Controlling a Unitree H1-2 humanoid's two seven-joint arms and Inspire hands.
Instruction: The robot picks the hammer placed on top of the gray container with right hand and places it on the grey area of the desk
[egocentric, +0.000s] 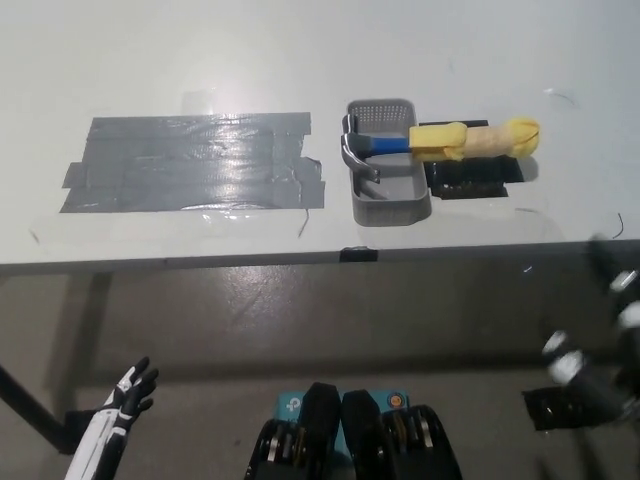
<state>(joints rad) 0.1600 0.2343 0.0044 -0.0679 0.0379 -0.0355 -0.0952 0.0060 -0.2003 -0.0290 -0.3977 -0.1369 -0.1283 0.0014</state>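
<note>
A hammer (440, 141) with a metal head, blue neck and yellow padded handle lies across the top of a small grey container (388, 205) on the white desk. Its handle sticks out to the right over a black patch. A grey taped area (190, 163) covers the desk to the left of the container. My white left hand (128, 393) hangs low at the lower left, below the desk edge, fingers apart and empty. My black right hand (600, 340) shows blurred at the lower right, higher than the desk top and far from the hammer; its fingers cannot be made out.
The desk's front edge (300, 260) runs across the middle of the picture, with floor below it. A black patch (470, 180) lies on the desk right of the container. A small black clip (358, 254) sits on the edge.
</note>
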